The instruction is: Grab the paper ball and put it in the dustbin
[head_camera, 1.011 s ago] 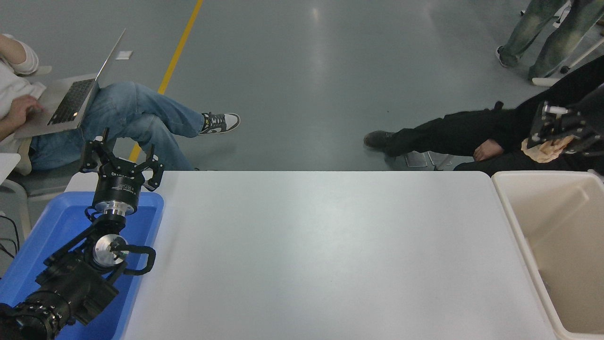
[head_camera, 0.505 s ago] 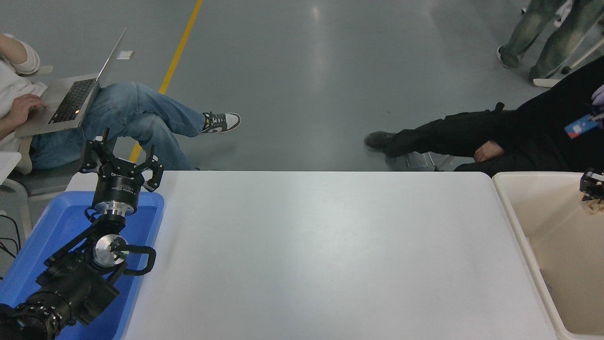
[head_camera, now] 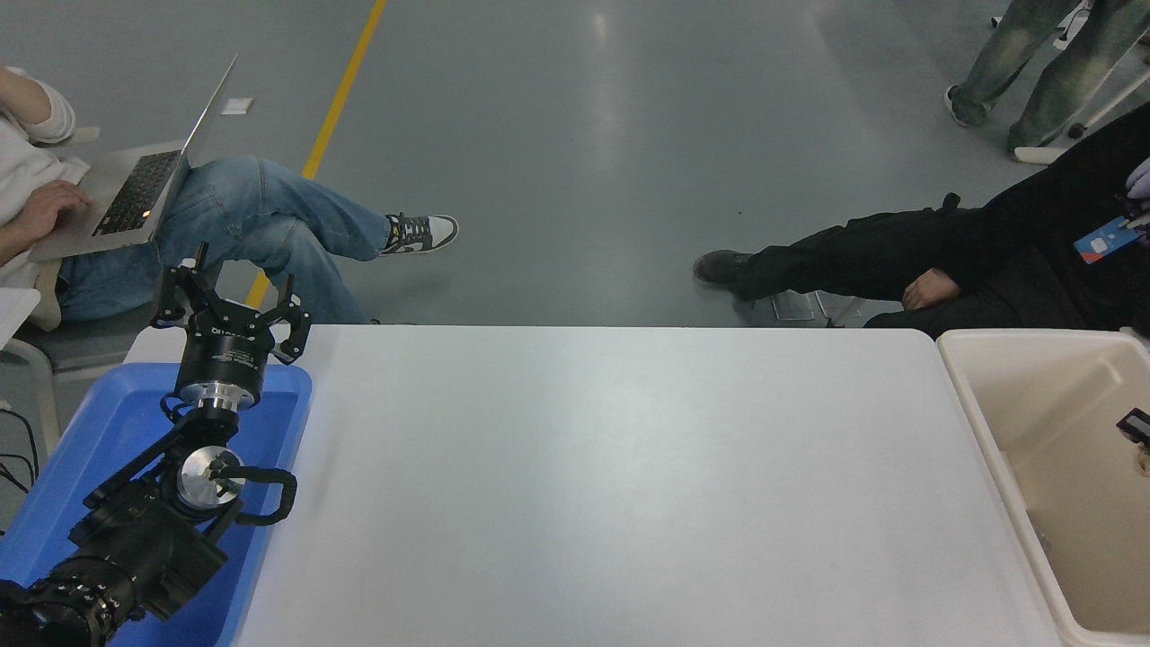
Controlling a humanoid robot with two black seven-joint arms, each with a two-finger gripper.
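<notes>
The cream-beige dustbin stands at the table's right end, cut off by the picture's edge. Only a black tip of my right gripper shows at the right edge, low inside the dustbin's opening. A sliver of the tan paper ball hangs just under that tip and seems held in it; the rest is out of view. My left gripper is parked at the lower left over a blue tray, open and empty.
The blue tray lies at the table's left end under my left arm. A person with a laptop sits at the far left. Another person in black sits at the far right, just behind the dustbin.
My right gripper has come down with the paper ball from above the dustbin's far rim into its opening, sliding almost out of the picture at the right. The left arm has not moved.
</notes>
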